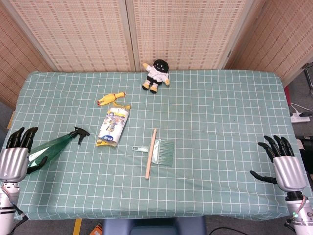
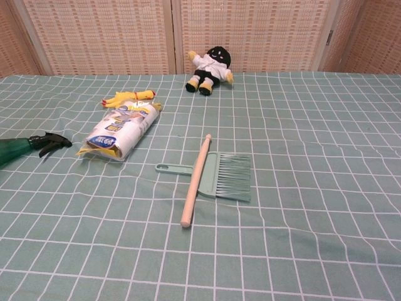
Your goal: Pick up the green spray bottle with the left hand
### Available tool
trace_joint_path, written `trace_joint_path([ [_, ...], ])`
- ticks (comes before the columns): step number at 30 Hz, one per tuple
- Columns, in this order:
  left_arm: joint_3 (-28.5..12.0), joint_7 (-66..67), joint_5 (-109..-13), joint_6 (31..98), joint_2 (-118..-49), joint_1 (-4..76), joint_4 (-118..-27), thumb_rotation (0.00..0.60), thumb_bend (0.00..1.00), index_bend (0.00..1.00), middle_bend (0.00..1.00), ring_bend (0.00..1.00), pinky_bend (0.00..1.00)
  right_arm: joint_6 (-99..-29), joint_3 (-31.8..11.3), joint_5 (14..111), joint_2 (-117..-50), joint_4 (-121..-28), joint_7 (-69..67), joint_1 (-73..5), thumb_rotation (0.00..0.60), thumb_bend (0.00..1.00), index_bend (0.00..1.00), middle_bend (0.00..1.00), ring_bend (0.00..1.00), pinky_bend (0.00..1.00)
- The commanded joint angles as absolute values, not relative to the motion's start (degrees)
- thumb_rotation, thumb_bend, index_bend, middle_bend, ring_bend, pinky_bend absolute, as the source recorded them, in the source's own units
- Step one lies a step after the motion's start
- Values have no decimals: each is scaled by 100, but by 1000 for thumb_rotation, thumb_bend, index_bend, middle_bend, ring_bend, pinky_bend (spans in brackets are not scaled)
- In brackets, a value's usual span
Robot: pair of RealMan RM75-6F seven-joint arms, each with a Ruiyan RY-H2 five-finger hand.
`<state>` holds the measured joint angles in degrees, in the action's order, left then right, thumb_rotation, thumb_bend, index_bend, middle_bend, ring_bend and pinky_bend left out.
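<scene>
From the head view, the table (image 1: 234, 122) wears a green checked cloth, and its right half lies bare from the far edge to the near one. The left hand (image 1: 14, 156) sits at the near left corner, fingers spread and holding nothing, just beside the base of the green spray bottle (image 1: 51, 146); whether they touch cannot be told. The right hand (image 1: 283, 164) hovers at the near right corner, fingers apart and holding nothing, well apart from every object. The bottle lies on its side near the left edge: translucent green body, black trigger head. Its long axis runs diagonally, head pointing away toward the table's middle and far side, base toward the left hand. Just right of the head lies a white packet (image 1: 113, 126).

In the chest view, only the bottle's (image 2: 19, 148) head and neck show at the left edge, nozzle pointing right toward the packet (image 2: 122, 132). A brush (image 2: 225, 175) and wooden stick (image 2: 196, 180) lie mid-table. Neither hand shows here.
</scene>
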<state>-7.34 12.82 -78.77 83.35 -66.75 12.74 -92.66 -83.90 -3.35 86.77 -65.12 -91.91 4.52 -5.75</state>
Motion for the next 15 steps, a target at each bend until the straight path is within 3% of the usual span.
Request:
trace_joint_path([
  [1,-734,1304,-7860,8315,-6677,1274,-9267,600,223,0,91,6,91,-8389,-333,8679,-6509,-9192,439,-575,600,0,230,94,29,41],
  [10,-756,1273,-7814,8269,-6670,1275,-9312,600,224,8,92,7,91,-8390,-327,8689,-6501,-9194,424,-573,600,0,230,94,29,41],
  [15,-849,1170,-7753,8236,-6717,1327,-9392,600,224,101,112,37,114,-8396,-332,8685,-6512,-9201,463,-573,600,0,230,94,29,41],
])
